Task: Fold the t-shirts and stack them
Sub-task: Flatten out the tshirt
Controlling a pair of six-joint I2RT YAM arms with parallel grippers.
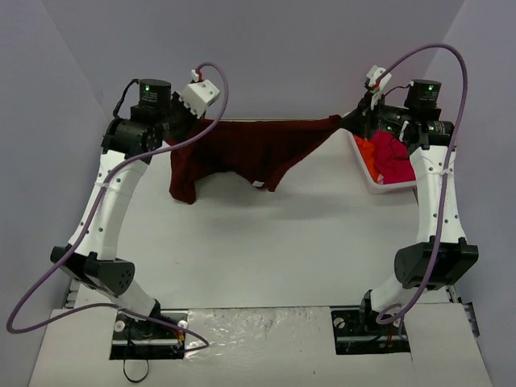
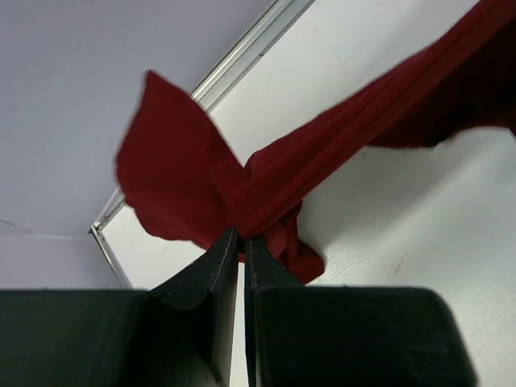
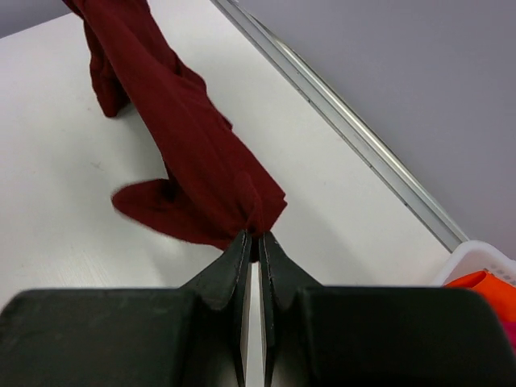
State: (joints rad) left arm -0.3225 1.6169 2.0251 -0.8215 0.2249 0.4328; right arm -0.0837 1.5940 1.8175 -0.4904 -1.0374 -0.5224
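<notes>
A dark maroon t-shirt (image 1: 258,149) hangs stretched between both grippers above the far part of the table, its lower folds sagging toward the surface. My left gripper (image 1: 200,122) is shut on its left end; in the left wrist view the cloth (image 2: 266,189) bunches at the closed tips (image 2: 243,239). My right gripper (image 1: 345,121) is shut on the right end, where the maroon cloth (image 3: 193,153) gathers at the tips (image 3: 256,239). Pink (image 1: 393,157) and orange (image 1: 367,153) t-shirts lie in the basket at the right.
A white basket (image 1: 379,187) stands at the far right of the table, its rim (image 3: 476,258) also in the right wrist view. Grey walls close the back and sides. A metal rail (image 3: 355,137) runs along the table's far edge.
</notes>
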